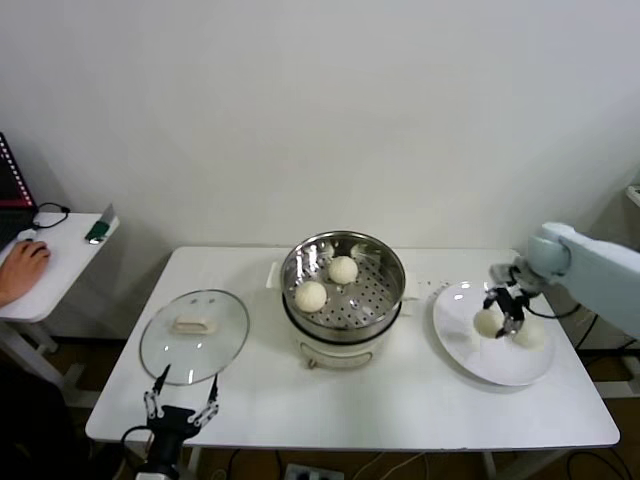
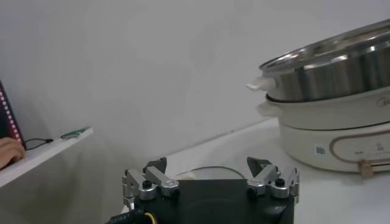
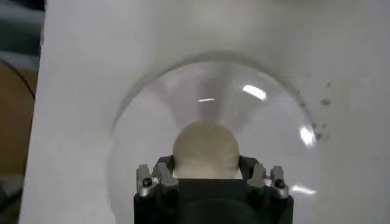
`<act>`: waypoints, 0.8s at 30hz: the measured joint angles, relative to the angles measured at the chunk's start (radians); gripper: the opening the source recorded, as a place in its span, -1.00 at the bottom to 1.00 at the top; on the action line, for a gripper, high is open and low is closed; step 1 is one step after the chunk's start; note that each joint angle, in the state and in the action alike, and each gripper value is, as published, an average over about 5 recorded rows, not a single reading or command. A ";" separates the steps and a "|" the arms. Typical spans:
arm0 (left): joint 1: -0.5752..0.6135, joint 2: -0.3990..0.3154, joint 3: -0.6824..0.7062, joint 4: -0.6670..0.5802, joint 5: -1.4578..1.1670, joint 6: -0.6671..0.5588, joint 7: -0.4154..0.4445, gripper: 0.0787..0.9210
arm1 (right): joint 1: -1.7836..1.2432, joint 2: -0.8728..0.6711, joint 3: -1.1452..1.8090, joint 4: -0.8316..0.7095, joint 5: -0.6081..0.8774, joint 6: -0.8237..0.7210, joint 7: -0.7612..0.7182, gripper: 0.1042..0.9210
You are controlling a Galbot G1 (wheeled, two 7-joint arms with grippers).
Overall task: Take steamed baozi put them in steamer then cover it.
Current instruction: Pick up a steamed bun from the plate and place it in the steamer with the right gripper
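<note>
The left gripper (image 1: 181, 408) hangs nearest the head camera, parked at the front edge of the white table (image 1: 330, 420), its fingers spread with nothing between them; the left wrist view shows the same spread jaws over the table edge.

By size, the white table comes first, carrying everything else. At its centre stands the steamer (image 1: 343, 262), a shiny perforated steel basket on a white electric pot base (image 1: 340, 347), uncovered. To the robot's right lies a flat white plate (image 1: 455, 340). To the robot's left of the steamer, just beyond the left gripper, the cover (image 1: 195, 335) rests flat on the table, its cream handle (image 1: 191, 324) facing up.

Of the 4 steamed baozi, 2 sit inside the steamer: 1 toward the back (image 1: 343, 269), 1 nearer the front-left wall (image 1: 311, 296). Of the other 2, 1 is on the plate, and 1 (image 1: 486, 322) is between the fingers of the right gripper (image 1: 508, 314). In the right wrist view that bun (image 3: 206, 148) fills the gap between the fingers (image 3: 163, 171), which flank it closely; firm contact cannot be told.

A side desk (image 1: 60, 262) at far left holds a person's hand (image 1: 22, 268).
</note>
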 measured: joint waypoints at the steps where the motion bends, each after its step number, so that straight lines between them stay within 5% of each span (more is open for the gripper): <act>1: 0.001 0.000 0.000 -0.001 0.000 0.000 0.000 0.77 | 0.040 0.011 -0.025 0.013 -0.010 0.032 -0.003 0.43; 10: 0.014 -0.001 -0.004 0.001 -0.001 -0.010 0.000 0.77 | 0.300 0.127 -0.142 0.134 -0.090 0.264 -0.016 0.43; 24: 0.035 0.004 -0.004 -0.007 0.004 -0.007 -0.001 0.77 | 0.290 0.361 -0.104 0.219 -0.232 0.409 -0.016 0.45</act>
